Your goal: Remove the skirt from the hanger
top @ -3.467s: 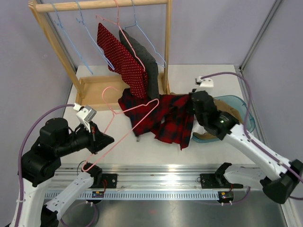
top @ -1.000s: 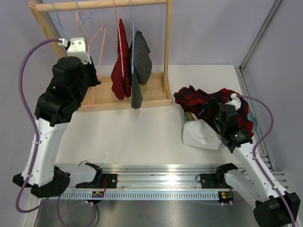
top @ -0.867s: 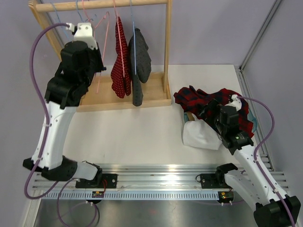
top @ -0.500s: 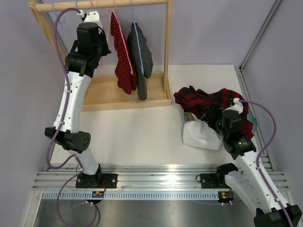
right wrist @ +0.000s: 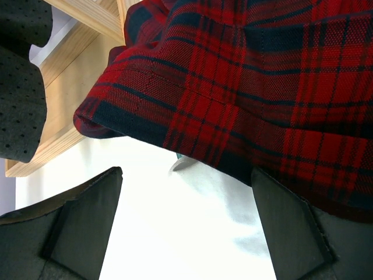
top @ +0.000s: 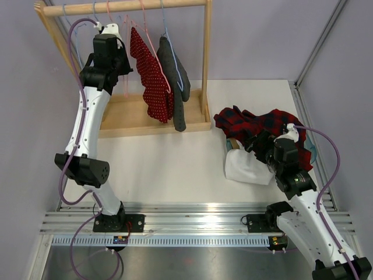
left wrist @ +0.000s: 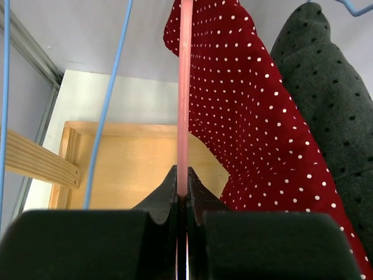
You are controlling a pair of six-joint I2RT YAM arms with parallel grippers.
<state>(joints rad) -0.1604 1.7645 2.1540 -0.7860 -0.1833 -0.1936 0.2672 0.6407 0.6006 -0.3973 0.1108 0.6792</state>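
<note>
Beside rack (top: 205, 58), plaid skirt (top: 256, 123) crumpled (red-black); left end effector (left wrist: 182, 178) pinches hanger (left wrist: 185, 87), right end effector (right wrist: 186, 181) wide.

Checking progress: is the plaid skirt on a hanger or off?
Off. The plaid skirt lies crumpled at the table's right, while the left pincer pinches a pink hanger up at the rack.

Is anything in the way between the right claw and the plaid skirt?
Nothing visible. The open right claw faces the plaid skirt directly, and the skirt lies heaped over a white cloth.
</note>
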